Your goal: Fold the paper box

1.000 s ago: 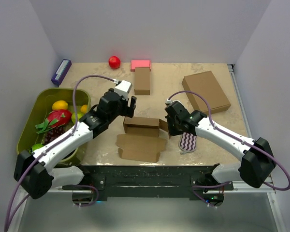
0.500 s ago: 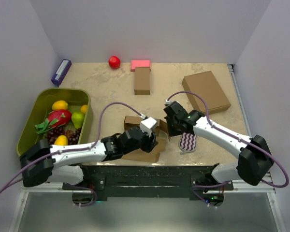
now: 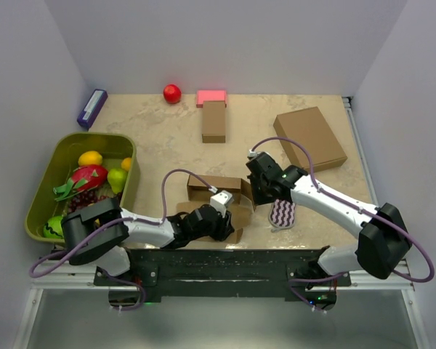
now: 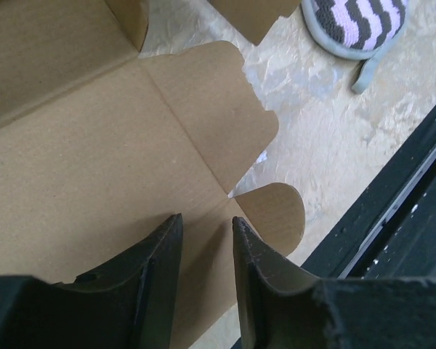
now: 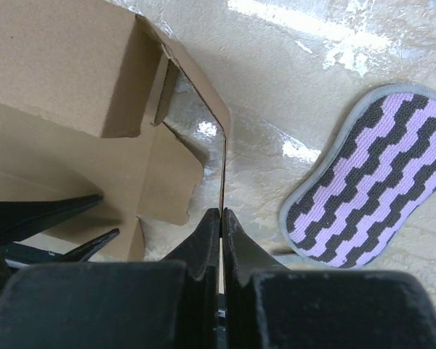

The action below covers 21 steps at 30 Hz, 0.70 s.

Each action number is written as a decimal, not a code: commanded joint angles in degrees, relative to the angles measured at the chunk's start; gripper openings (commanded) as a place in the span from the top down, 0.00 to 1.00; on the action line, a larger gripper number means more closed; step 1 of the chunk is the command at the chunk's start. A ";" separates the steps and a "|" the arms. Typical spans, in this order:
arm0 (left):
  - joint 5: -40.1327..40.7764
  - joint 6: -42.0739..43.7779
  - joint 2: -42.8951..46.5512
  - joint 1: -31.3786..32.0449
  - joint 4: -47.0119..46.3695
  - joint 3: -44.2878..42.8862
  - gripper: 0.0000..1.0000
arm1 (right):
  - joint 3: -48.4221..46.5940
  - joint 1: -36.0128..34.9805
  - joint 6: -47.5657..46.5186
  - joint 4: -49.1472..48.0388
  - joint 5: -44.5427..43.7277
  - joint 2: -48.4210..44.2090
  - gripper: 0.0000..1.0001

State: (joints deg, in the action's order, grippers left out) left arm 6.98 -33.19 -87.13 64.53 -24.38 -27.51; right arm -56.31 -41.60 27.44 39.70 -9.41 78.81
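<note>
Paper box partly hidden beneath left pincer, fingers spread, right pincer pinching its flap

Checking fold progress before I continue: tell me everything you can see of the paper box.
The paper box is plain brown die-cut cardboard, creased and partly folded. Its far section stands up as low walls; the near panel lies flat on the table with rounded tabs. The right tool is shut on the thin edge of its upright right flap. The left tool is open over the flat panel.
</note>
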 commanded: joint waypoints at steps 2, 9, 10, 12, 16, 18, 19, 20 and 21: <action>3.12 -3.20 -5.15 0.15 0.73 0.88 0.62 | -2.92 -0.06 0.42 -0.24 2.37 -1.28 1.00; 5.41 -3.73 -9.37 0.86 4.25 -0.62 0.63 | -4.06 -0.06 0.51 0.46 4.40 -2.43 1.00; 5.84 -3.72 -10.24 0.86 4.52 -0.62 0.63 | -4.24 -0.14 0.33 0.90 4.23 -2.69 1.00; 5.67 -3.99 -10.77 0.86 4.26 0.08 0.63 | -4.77 -0.06 0.25 1.60 3.96 -2.87 1.00; 5.67 -4.08 -12.01 0.95 3.99 0.26 0.64 | -5.03 -0.06 0.07 3.00 2.21 -3.22 1.00; 5.59 -3.99 -12.53 0.95 4.08 0.17 0.64 | -5.56 -0.14 -0.72 5.28 -2.07 -3.13 1.00; 5.67 -4.07 -12.62 0.95 4.25 0.17 0.64 | -5.82 -0.06 -1.07 5.91 -3.06 -3.13 1.00; 5.76 -3.99 -12.71 0.95 4.43 0.09 0.64 | -6.09 -0.14 -1.34 6.61 -3.85 -3.04 1.00; 5.85 -3.99 -12.97 0.95 4.60 0.00 0.64 | -6.61 -0.06 -1.69 7.75 -4.47 -3.04 1.00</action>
State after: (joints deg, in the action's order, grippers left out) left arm 11.16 -37.12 -95.22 65.34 -33.36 -29.80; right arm -59.48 -41.56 27.24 42.72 -9.76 77.30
